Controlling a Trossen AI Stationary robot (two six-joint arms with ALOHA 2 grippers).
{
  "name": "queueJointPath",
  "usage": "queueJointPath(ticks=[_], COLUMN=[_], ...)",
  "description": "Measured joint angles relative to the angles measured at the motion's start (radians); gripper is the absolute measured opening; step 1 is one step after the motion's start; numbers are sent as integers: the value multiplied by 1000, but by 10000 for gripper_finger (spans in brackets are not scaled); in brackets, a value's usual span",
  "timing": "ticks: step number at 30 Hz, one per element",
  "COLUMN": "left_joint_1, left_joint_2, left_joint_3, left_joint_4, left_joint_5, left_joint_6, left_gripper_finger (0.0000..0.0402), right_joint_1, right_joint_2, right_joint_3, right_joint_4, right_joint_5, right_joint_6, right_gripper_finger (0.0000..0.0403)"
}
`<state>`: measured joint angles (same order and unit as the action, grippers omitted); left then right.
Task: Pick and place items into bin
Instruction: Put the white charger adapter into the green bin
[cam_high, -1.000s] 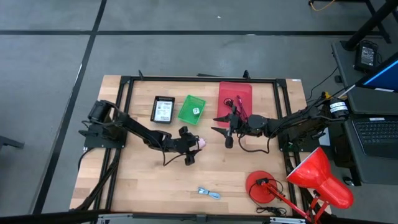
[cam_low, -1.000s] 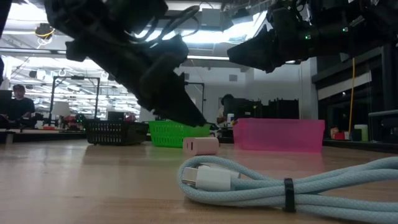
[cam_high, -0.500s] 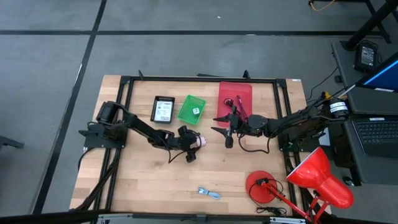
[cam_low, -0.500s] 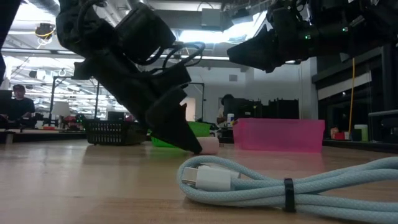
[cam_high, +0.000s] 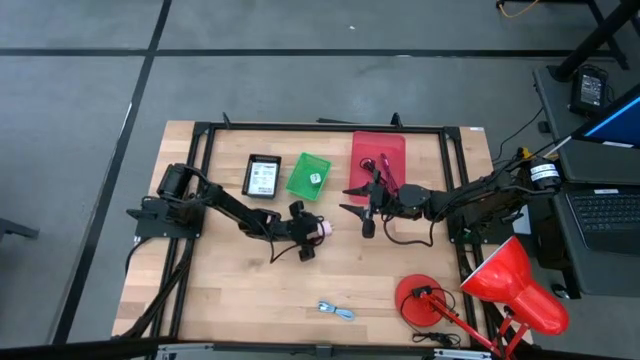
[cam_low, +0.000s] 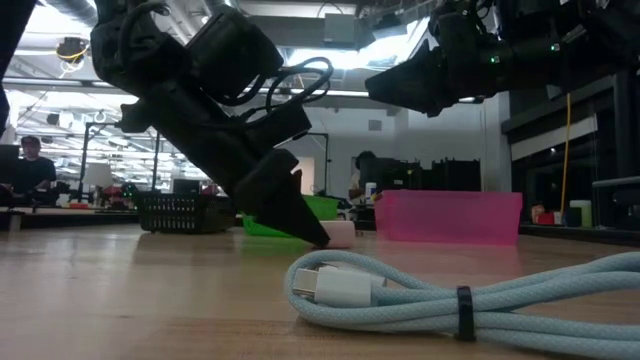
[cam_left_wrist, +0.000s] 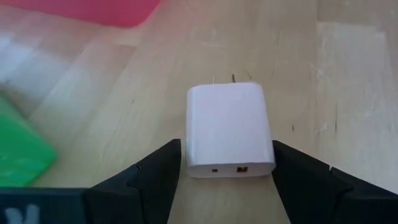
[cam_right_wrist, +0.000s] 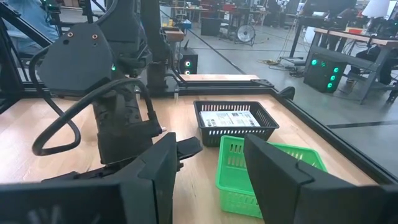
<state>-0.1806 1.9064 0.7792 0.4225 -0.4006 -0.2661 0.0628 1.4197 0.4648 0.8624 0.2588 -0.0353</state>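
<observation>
So the left gripper (cam_high: 312, 234) is down at the table with its fingers spread wide, one on each side of the pink cube (cam_left_wrist: 230, 129). It's actually a little plug-in charger block, prongs pointing away from the gripper. It sits right between the fingertips; can't tell if they're touching it. The right gripper (cam_high: 357, 205) hovers nearby, jaws parted and empty, just in front of the pink bin (cam_high: 379, 160).

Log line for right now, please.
left claw: open, straddling pink charger | right claw: waiting near red bin
</observation>
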Motion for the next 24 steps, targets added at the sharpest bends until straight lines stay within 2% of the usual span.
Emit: queueJointPath(ticks=[7,15,24], left_joint_1=[0,0,-5], left_joint_2=[-1,-25,-167], left_joint_3=[0,0,-10], left_joint_4=[-3,-52,-173], left_joint_5=[0,31,32], left_joint_6=[7,21,97], left_gripper_finger=[189,188,188], right_joint_1=[0,0,0], right_joint_2=[0,0,0], right_joint_3=[0,0,0], right_joint_4=[0,-1,-8], right_joint_5=[0,0,0], right_joint_6=[0,0,0], right_gripper_finger=[168,168,168])
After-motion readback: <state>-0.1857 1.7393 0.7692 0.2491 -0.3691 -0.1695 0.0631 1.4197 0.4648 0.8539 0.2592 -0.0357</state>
